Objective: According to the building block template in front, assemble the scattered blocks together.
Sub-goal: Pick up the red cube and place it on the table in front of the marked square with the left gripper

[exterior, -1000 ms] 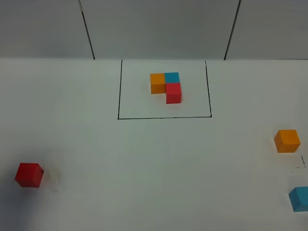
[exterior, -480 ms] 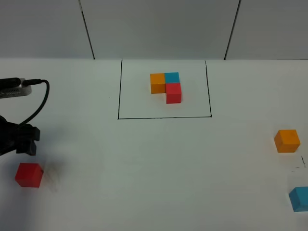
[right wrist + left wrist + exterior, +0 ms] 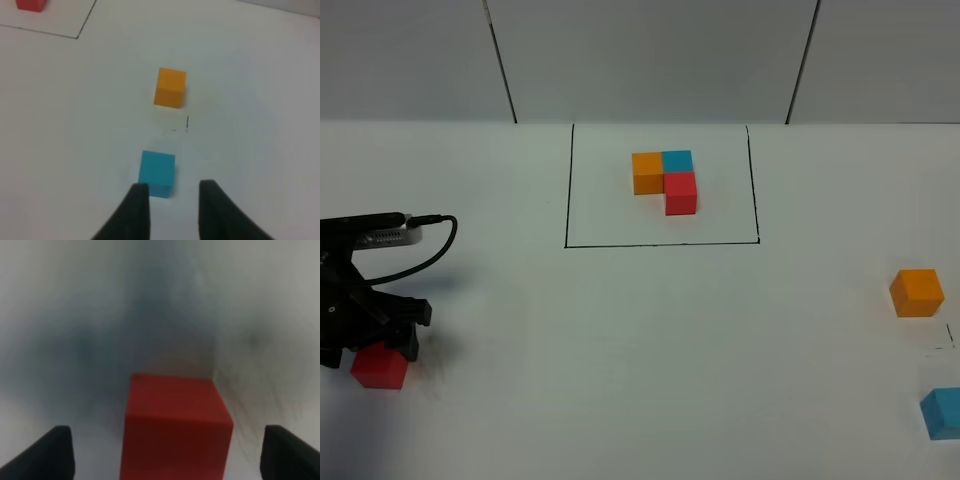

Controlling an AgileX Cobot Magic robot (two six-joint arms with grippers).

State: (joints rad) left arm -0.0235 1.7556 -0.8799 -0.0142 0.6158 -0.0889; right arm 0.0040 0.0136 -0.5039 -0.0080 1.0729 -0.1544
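One second ago our left gripper point(image 3: 375, 335) was absent; now we are bringing it, jaws apart, over the red block point(image 3: 380, 368) near the tabletop's left edge, starting pickup; right gripper point(image 3: 170, 205) jaws are apart.

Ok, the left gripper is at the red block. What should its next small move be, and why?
Probably close the left gripper on the red block. In the wrist view its jaws stand open with the block centred between them, touching neither side, so it looks lined up for a grasp.
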